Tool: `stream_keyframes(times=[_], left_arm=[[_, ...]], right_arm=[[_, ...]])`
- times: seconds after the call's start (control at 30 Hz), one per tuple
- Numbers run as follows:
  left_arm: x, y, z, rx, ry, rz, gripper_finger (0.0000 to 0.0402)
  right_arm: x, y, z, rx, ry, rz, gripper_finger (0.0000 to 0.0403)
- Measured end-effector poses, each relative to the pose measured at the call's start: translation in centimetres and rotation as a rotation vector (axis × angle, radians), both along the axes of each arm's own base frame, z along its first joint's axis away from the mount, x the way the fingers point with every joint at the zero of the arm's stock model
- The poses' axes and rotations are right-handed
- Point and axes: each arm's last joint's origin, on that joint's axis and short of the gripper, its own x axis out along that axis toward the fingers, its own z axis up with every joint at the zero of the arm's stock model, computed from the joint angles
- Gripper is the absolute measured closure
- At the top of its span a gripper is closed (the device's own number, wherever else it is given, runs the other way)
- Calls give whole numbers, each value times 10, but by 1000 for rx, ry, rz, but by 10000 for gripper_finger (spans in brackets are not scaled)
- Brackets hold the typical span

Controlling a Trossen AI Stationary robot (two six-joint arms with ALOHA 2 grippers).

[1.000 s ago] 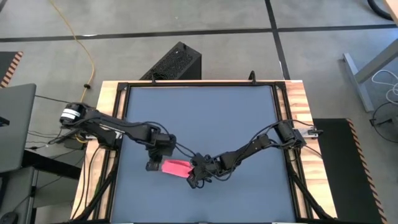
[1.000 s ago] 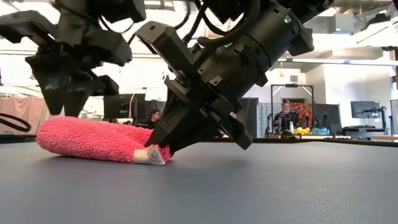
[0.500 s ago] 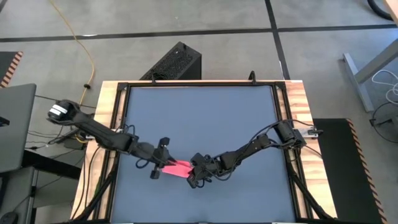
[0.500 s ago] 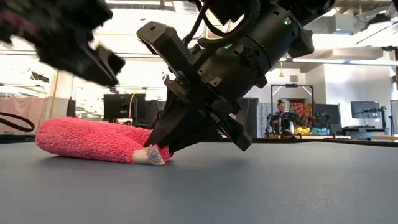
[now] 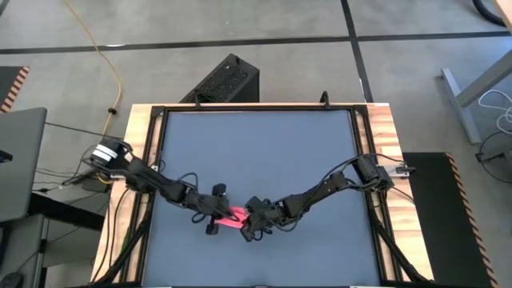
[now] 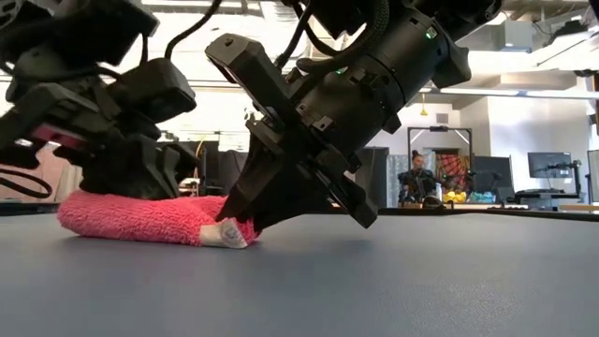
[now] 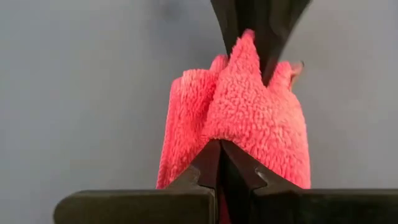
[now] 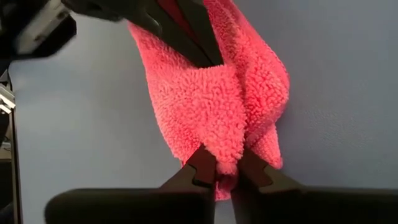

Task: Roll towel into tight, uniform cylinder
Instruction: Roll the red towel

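Both fingers (image 7: 219,163) pinched on towel (image 7: 249,121) – L & R.

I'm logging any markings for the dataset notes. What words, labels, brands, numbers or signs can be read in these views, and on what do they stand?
None can be read.
The white tag on the towel: any print is too small to read.
Signs and screens in the room behind: too blurred to read.

Right hand (image 8: 224,169) pinching the bunched end of the towel (image 8: 211,93) on the desk (image 8: 336,93); left hand (image 8: 186,37) grips its middle.
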Motion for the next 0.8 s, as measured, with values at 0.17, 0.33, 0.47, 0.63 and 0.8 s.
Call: stream_keyframes(times=[0.17,0.33,0.47,0.63,0.8], left_arm=[[1,0,-6,-5,13,17,401],[0,0,-4,-9,14,14,401],[0,0,-5,-12,20,10,401],[0,0,-5,-21,32,10,401],[-1,0,-6,-24,40,11,402]], right_arm=[[0,-1,1,-10,-1,8,321],[-1,-5,12,-42,4,91,278],[-8,-7,22,-74,53,115,245],[-19,-12,32,-102,137,120,216],[-21,-7,42,-194,104,238,206]])
